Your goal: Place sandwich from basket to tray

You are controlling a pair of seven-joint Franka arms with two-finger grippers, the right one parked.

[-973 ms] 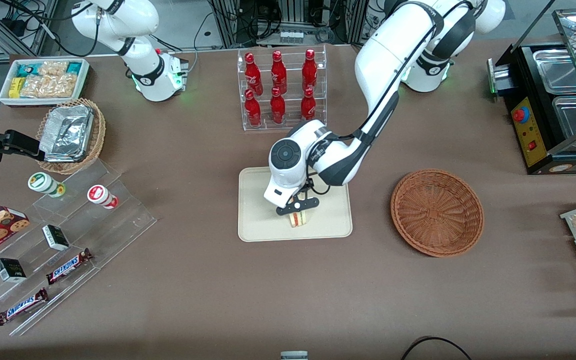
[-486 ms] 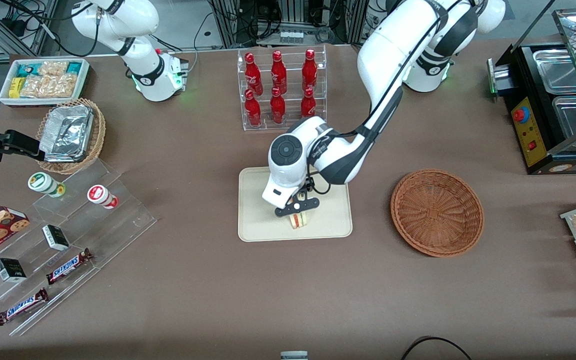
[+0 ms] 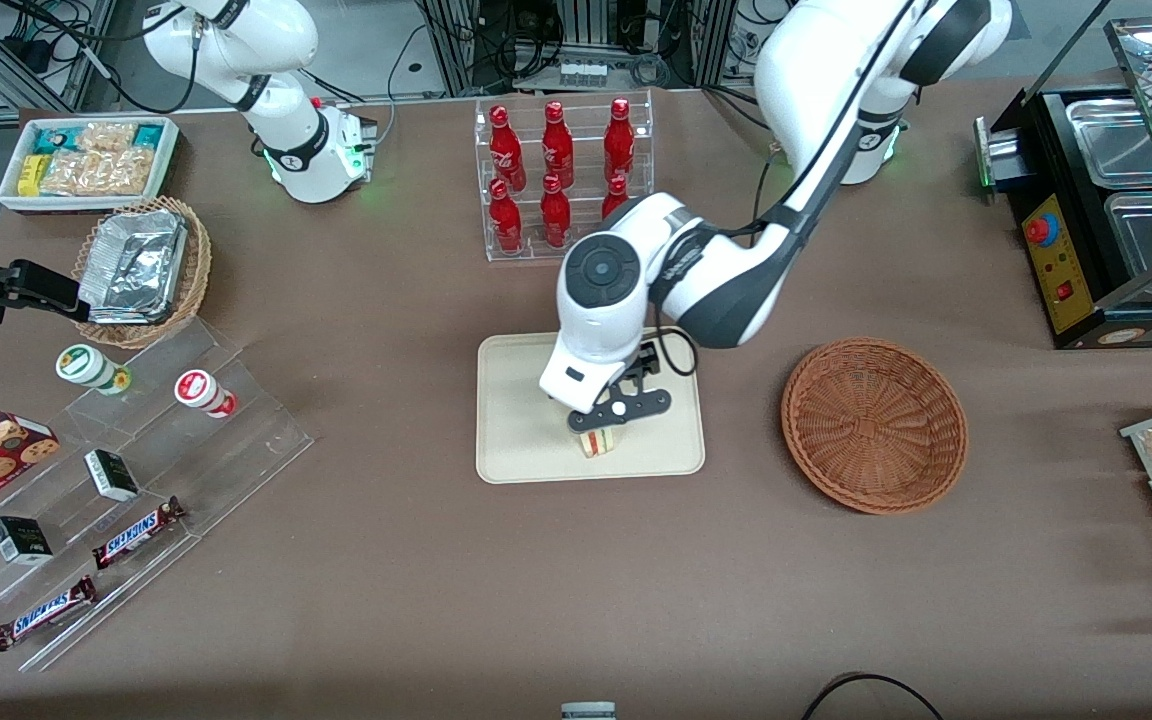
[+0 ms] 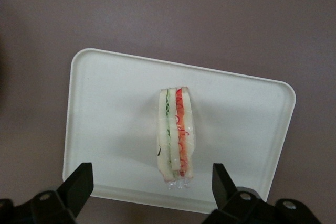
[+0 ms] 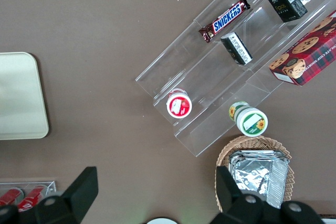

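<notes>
- Front view: the pincer (image 3: 617,408) has lifted up since a moment ago and has let go. The sandwich (image 3: 596,440) sits on the tray (image 3: 516,420) just under it, so the job looks done. The basket (image 3: 874,425) is well apart from the pincer, toward the working arm's end of the tabletop (image 3: 416,580).
- Left wrist view: the pincer (image 4: 152,184) is spread wide apart, above the sandwich (image 4: 176,137) and not touching it. The sandwich stands about in the middle of the tray (image 4: 105,108). There is room to rise straight up.
- Right wrist view: only two corners of the tray (image 5: 21,98) show.
</notes>
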